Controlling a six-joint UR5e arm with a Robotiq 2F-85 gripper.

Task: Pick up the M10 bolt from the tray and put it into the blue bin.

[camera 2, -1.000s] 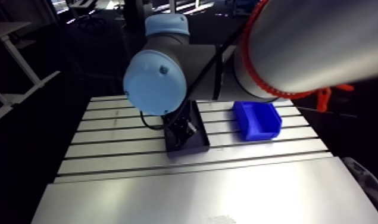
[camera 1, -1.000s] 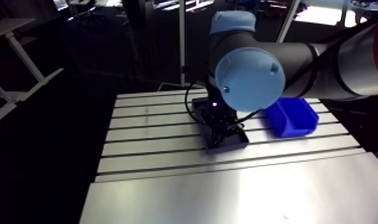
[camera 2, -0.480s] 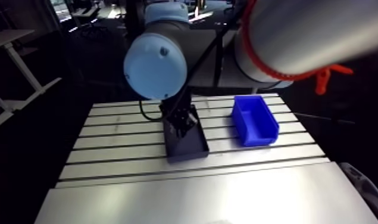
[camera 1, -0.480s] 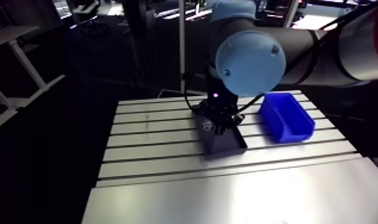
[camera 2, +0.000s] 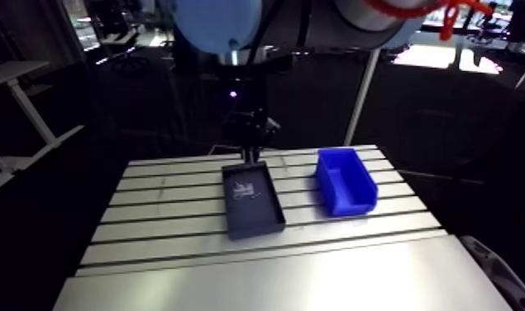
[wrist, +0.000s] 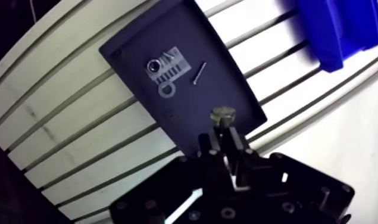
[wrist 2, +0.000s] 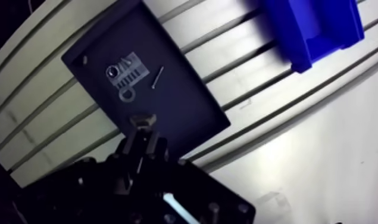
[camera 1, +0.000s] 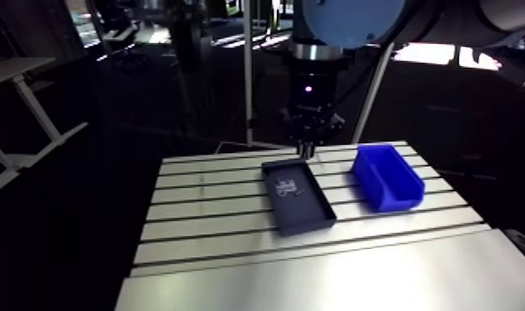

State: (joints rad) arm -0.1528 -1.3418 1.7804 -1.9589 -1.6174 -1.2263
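Over 1 tray (wrist: 218,89), 1 bolt (wrist: 222,114) in pincer (wrist: 225,134)

Arm view overlooks the table (camera 1: 201,217) from afar; wrist view looks down closer; both share the tray (camera 1: 308,217).

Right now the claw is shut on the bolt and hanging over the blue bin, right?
Not quite. The claw is shut on the bolt, but it hangs over the dark tray; the blue bin sits off to one side. The wrist view shows this.

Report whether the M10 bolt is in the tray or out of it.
Out. The gripper is shut on the M10 bolt, holding it above the tray.
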